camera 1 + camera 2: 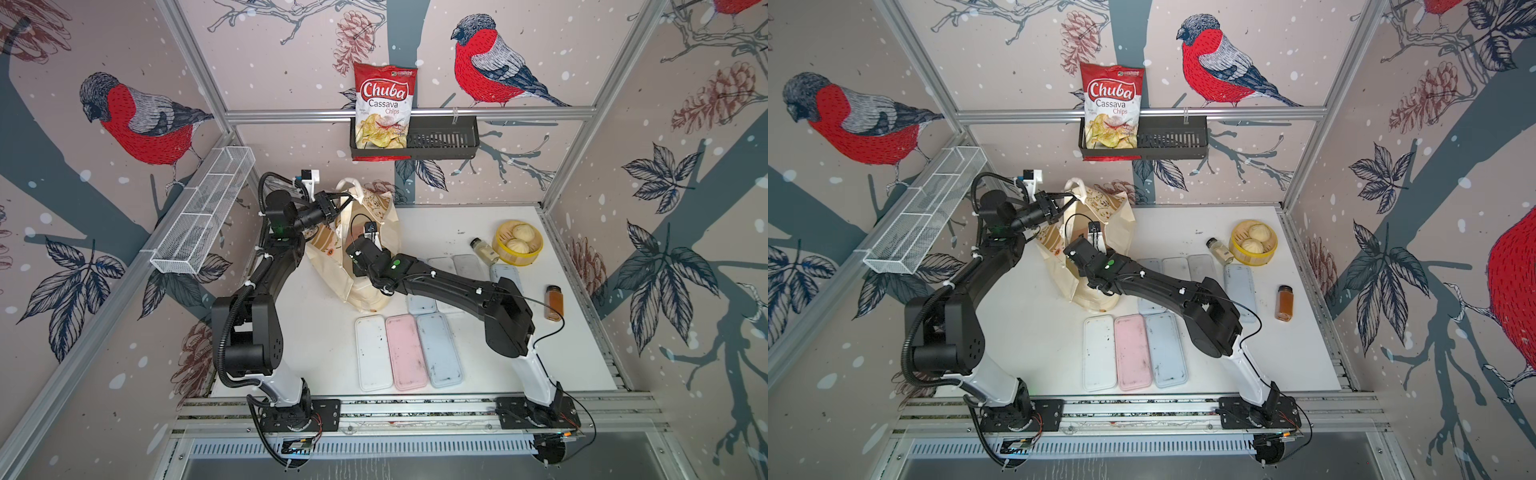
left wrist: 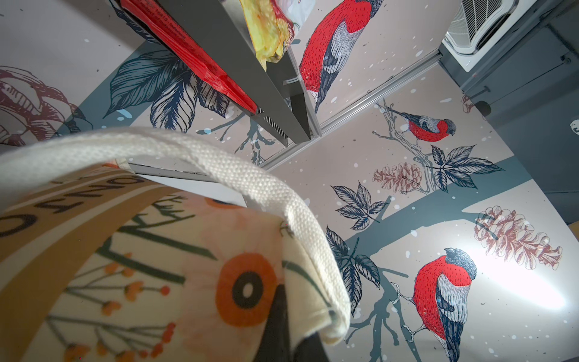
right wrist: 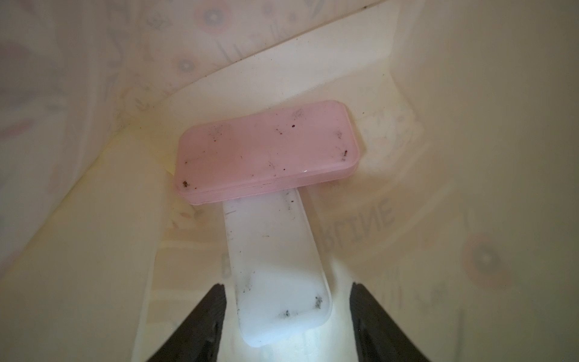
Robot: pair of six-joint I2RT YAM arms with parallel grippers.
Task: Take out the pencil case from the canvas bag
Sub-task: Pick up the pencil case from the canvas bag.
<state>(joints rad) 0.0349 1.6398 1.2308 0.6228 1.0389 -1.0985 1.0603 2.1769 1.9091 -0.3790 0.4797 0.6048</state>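
Far-left on the counter [image 1: 573,357]: cream floral canvas bag [image 1: 361,291], left jaws clenched on its top edge. On its bottom, a white frosted plastic pencil case [image 3: 275,260], one end under a pink translucent plastic case [image 3: 266,150]; right jaws released, straddling the free end. Likely light, stiff, slick: pinch across the narrow width.

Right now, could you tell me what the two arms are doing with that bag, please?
The left end effector is shut on the top edge of the cream floral canvas tote bag, holding it up and open. The right end effector is down inside it, jaws open on either side of a white plastic pencil case that lies under a pink plastic pencil case. Neither case is gripped yet.
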